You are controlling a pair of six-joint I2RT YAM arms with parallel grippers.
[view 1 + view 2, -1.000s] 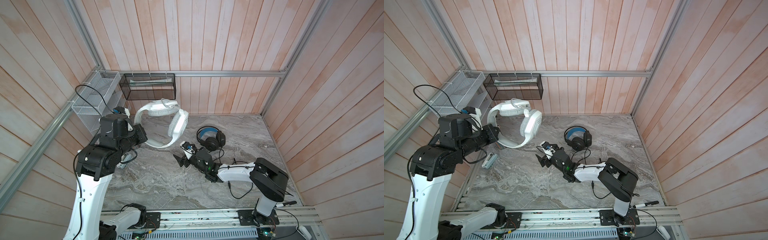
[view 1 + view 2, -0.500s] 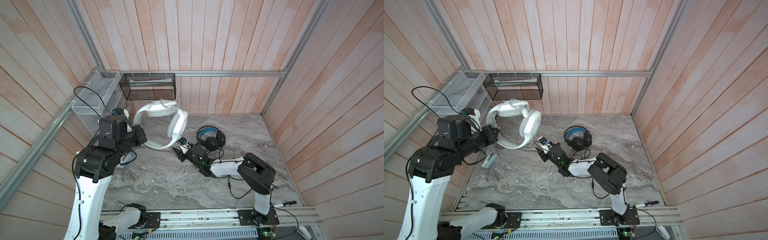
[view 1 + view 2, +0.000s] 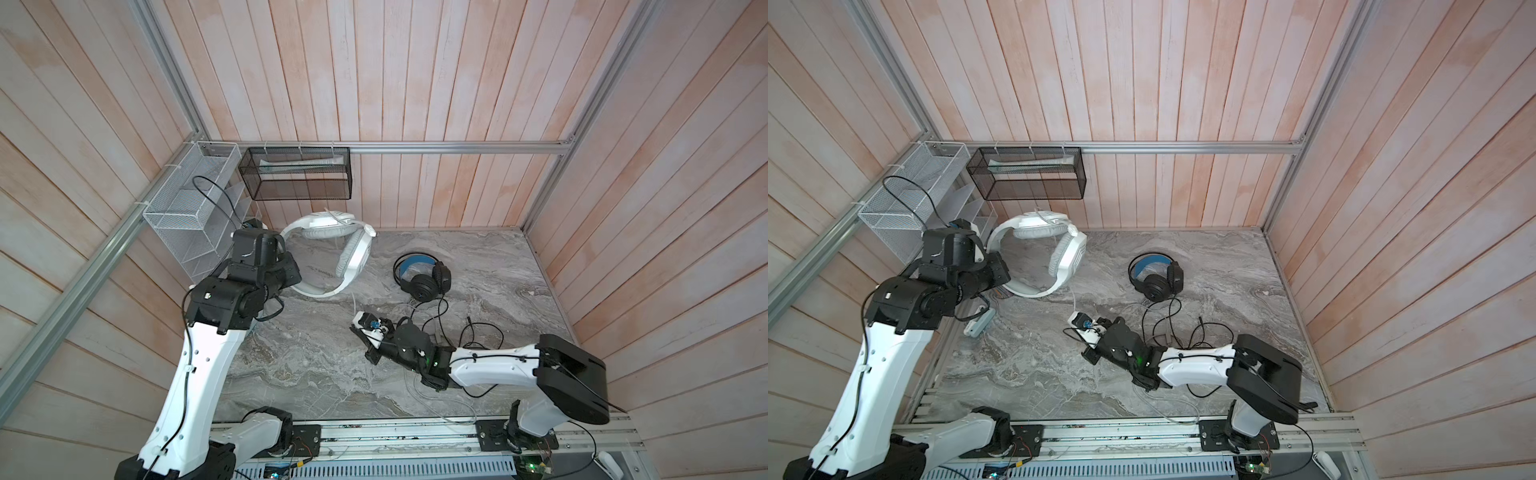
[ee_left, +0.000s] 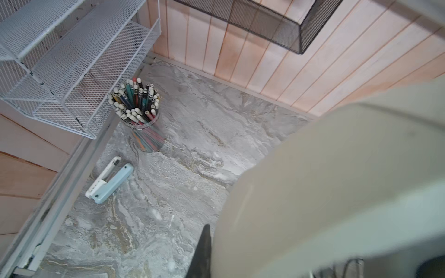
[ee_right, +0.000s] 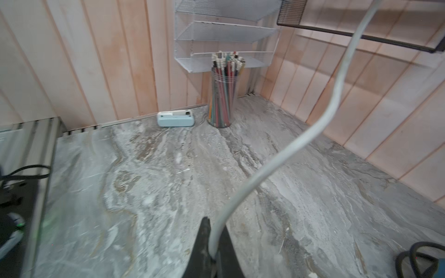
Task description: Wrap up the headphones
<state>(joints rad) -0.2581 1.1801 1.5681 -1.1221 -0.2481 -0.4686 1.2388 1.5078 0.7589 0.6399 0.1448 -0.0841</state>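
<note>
White headphones [image 4: 337, 183], a close edge-cropped blur, left wrist view

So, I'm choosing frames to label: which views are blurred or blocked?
Left wrist view: the white headset, at the lens, is an unfocused mass hiding nearly half; pencil cup sharp. Right wrist view: pale cable soft. Both top views: crisp, evenly lit.

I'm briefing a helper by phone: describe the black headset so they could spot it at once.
On the grey marble tabletop, look right of centre, in the far half. The black headset lies there, apart from the bigger white headset to its left. It alone is black, with a blue-lined headband.
</note>
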